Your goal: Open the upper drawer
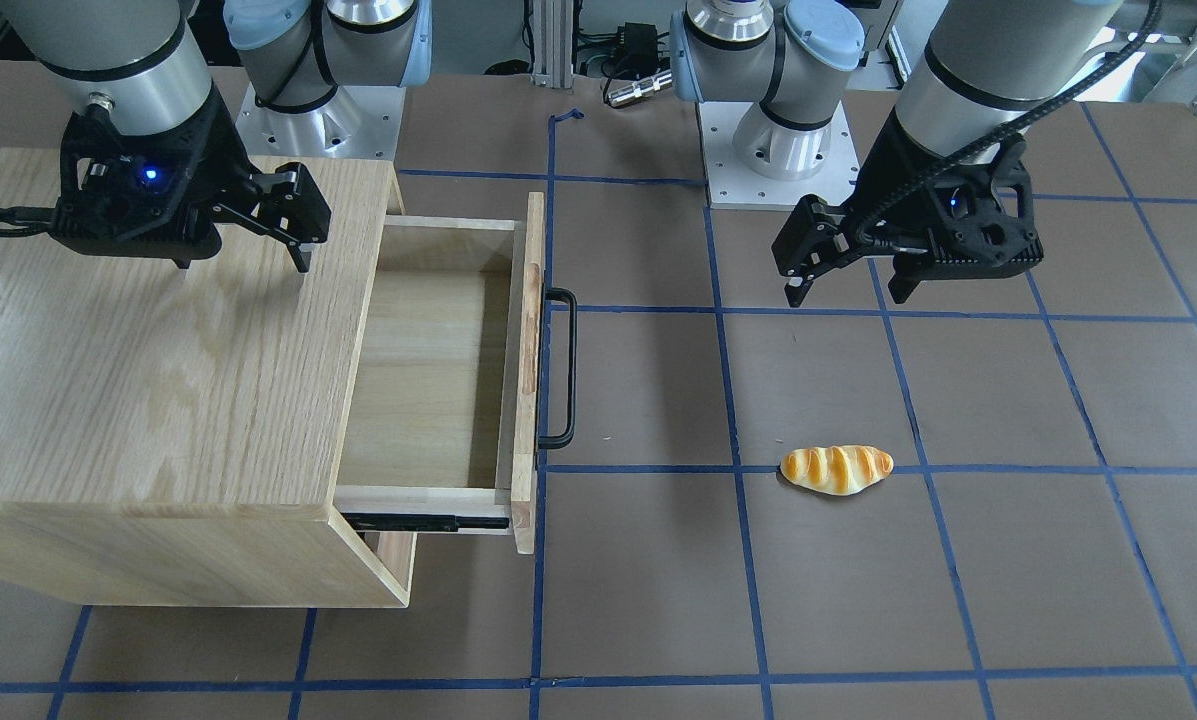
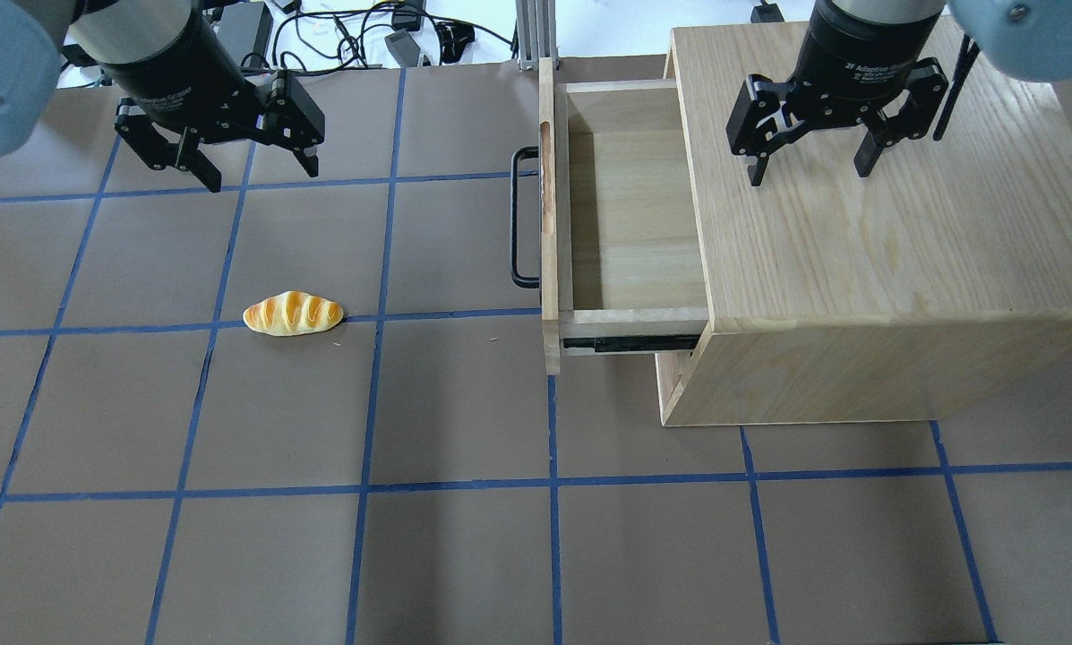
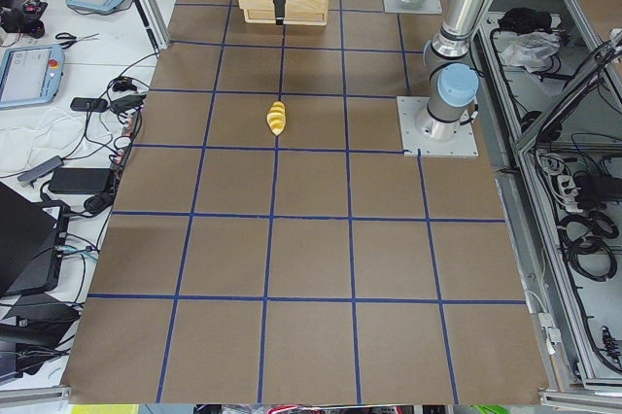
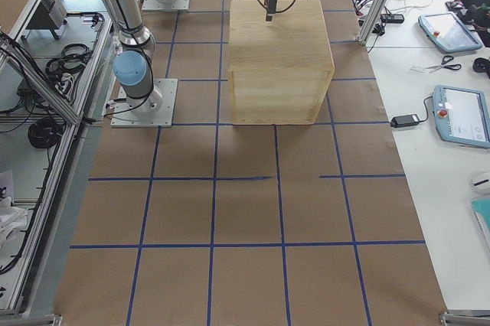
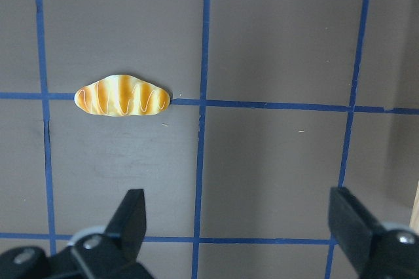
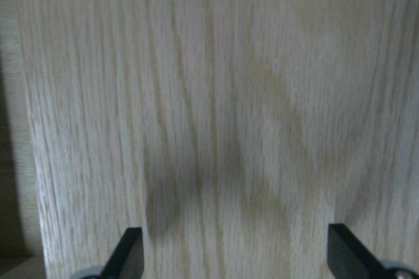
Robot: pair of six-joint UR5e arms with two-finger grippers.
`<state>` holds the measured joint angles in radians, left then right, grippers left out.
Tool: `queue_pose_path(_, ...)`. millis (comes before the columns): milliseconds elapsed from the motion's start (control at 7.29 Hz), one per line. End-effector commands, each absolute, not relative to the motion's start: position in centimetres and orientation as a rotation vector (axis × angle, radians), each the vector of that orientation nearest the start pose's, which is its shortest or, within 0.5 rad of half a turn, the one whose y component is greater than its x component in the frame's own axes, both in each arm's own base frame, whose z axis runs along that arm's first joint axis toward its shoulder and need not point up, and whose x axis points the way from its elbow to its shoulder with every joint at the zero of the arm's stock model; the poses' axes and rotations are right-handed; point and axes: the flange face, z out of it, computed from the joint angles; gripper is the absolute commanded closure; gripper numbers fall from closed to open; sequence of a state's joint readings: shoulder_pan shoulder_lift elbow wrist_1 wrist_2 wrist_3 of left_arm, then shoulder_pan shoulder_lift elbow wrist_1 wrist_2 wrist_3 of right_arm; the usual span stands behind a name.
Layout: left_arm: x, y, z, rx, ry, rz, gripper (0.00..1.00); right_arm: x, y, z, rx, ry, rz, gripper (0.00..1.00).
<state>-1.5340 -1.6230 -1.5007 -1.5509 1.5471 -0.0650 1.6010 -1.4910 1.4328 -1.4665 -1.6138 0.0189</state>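
Left gripper (image 2: 261,177) hangs over the table, jaws apart, nothing held; bread roll (image 2: 293,313) lies apart from it. Upper drawer (image 2: 634,224) stands well out of the cabinet (image 2: 903,260), handle (image 2: 515,218) toward table centre, so opening looks done. Right gripper (image 2: 809,175) hovers above the cabinet top, jaws apart, empty. Any further pull: grip mid-handle, draw straight along the rails.

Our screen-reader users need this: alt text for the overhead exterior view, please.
The upper drawer stands pulled out, empty, from the oak cabinet. The right gripper hangs open over the cabinet top, the left gripper open over the table, where a bread roll lies.
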Motion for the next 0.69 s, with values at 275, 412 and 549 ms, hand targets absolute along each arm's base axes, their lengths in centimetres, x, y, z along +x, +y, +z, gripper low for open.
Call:
queue_pose_path(275,-10.58,-51.12,49.46,-0.172,3.103,-0.031,0.0,14.49,-51.62,50.5,-0.019,3.185,0.072,0.0)
queue_pose_path(412,-10.58,-51.12,49.46,-0.172,3.103,-0.031,0.0,14.49,-51.62,50.5,-0.019,3.185,0.072,0.0)
queue_pose_path(549,-10.56,-51.1,49.45,-0.172,3.102,-0.029,0.0,14.41,-51.64,50.5,-0.016,3.185,0.072,0.0)
